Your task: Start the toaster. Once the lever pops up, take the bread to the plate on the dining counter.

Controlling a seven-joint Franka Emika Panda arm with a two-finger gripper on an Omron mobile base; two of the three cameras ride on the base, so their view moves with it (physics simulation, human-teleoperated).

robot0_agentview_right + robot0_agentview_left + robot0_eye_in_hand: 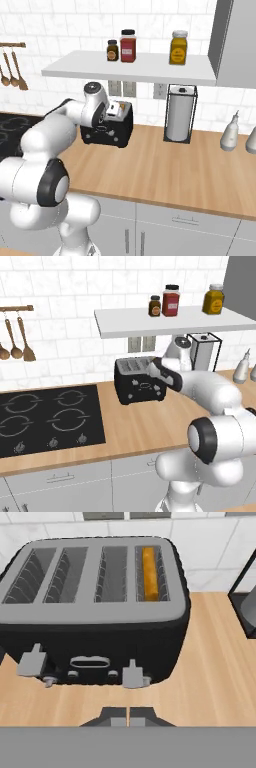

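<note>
The black toaster (pixel 95 637) stands on the wall-side wooden counter (pixel 135 426), with pale slots on top. The bread (pixel 150 573) sits sunk in the rightmost slot, only its tan-brown top edge showing. Two grey levers stick out of the front: the left lever (pixel 31 662) and the right lever (pixel 132 676), which looks a little lower. My gripper (pixel 129 716) is shut, fingertips together with nothing between them, just in front of the toaster and below the right lever. From the base my hand (pixel 116 109) hangs over the toaster (pixel 112 131). The plate and the dining counter are out of view.
A black hob (pixel 50 418) lies left of the toaster (pixel 137 383). A paper-towel holder (pixel 180 117) stands to its right, and two pale bottles (pixel 231 132) further right. A white shelf (pixel 130 70) with three jars hangs low above. Wooden utensils (pixel 15 341) hang on the wall.
</note>
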